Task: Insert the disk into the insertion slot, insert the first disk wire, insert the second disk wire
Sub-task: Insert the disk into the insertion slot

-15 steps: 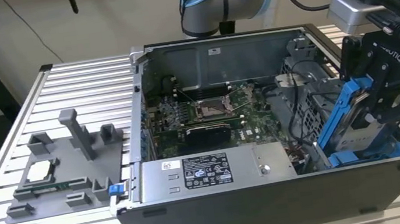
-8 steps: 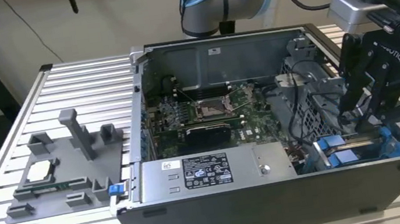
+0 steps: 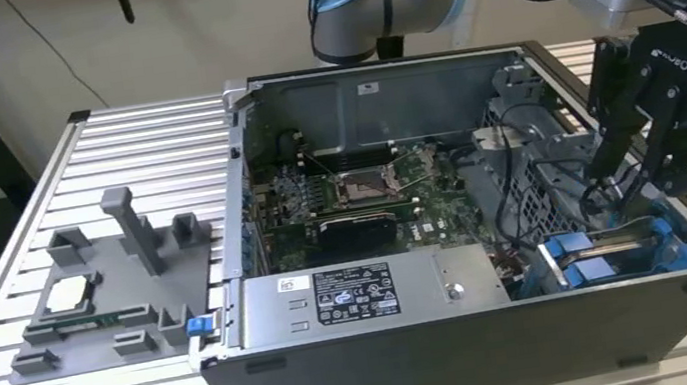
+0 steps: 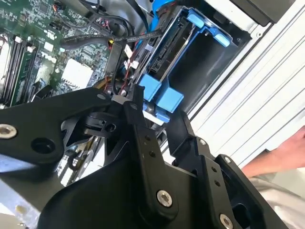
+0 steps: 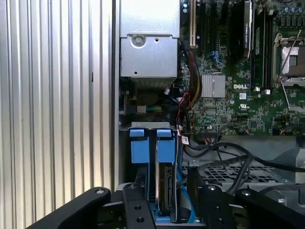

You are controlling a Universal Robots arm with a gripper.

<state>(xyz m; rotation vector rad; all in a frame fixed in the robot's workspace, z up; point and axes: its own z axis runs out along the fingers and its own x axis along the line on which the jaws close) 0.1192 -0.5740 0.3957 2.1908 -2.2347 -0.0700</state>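
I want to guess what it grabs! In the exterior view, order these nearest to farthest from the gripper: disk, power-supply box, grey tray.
From the gripper:
1. disk, just below it, inside the case.
2. power-supply box, toward the exterior view's left.
3. grey tray, outside the case, farthest left.

I count one open computer case (image 3: 475, 356), one motherboard (image 3: 357, 186), one grey power-supply box (image 3: 358, 296), one disk (image 5: 165, 191), two blue tabs (image 5: 139, 150), one grey fixture tray (image 3: 129, 293) at the exterior view's left, and one person's hand (image 4: 286, 152).
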